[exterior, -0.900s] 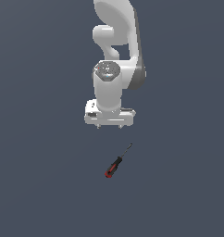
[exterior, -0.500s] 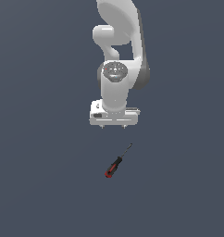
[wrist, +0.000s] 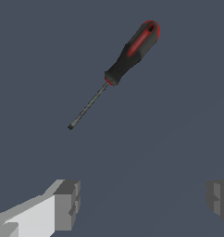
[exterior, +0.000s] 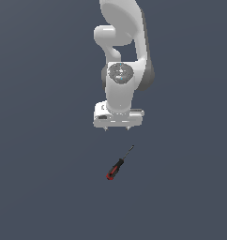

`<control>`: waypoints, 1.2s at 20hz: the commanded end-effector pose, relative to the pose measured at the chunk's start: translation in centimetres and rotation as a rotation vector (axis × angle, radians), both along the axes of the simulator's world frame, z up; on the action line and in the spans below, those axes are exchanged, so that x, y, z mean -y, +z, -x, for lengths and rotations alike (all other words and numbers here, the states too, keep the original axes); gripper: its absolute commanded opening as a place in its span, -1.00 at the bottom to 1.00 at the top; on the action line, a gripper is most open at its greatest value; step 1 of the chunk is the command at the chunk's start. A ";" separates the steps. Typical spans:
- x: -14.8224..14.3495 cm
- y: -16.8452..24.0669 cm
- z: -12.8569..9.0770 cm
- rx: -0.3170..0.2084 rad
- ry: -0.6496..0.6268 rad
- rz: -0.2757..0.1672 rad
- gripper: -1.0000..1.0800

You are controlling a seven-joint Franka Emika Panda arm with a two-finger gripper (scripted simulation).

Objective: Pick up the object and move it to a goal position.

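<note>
Dark grey floor, plain all over, with a small red-and-black-handled screwdriver with a thin dark metal shaft (exterior: 118, 164) lying flat on it.
Above it, apart from it, hangs the white robot gripper (exterior: 117, 128), its grey fingers (wrist: 67, 203) spread wide and holding nothing. The screwdriver lies slanted and thin, so I think the fingers could close crooked and knock it away.

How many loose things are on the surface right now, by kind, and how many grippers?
Screwdriver: 1, lying flat, red-and-black handle, thin dark shaft.
Gripper: 1, fingers spread wide, nothing between them, not over the screwdriver.
Total: 2.
</note>
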State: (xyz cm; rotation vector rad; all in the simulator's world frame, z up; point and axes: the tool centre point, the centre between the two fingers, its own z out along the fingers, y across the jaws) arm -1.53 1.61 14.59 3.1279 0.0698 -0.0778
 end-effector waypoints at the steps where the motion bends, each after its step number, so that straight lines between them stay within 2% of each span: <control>1: 0.0 -0.1 -0.2 0.000 -0.009 0.000 0.92; 11: -0.4 -1.4 -2.3 0.010 -0.139 -0.002 0.92; 24: -1.4 -5.2 -7.3 0.033 -0.470 0.000 0.92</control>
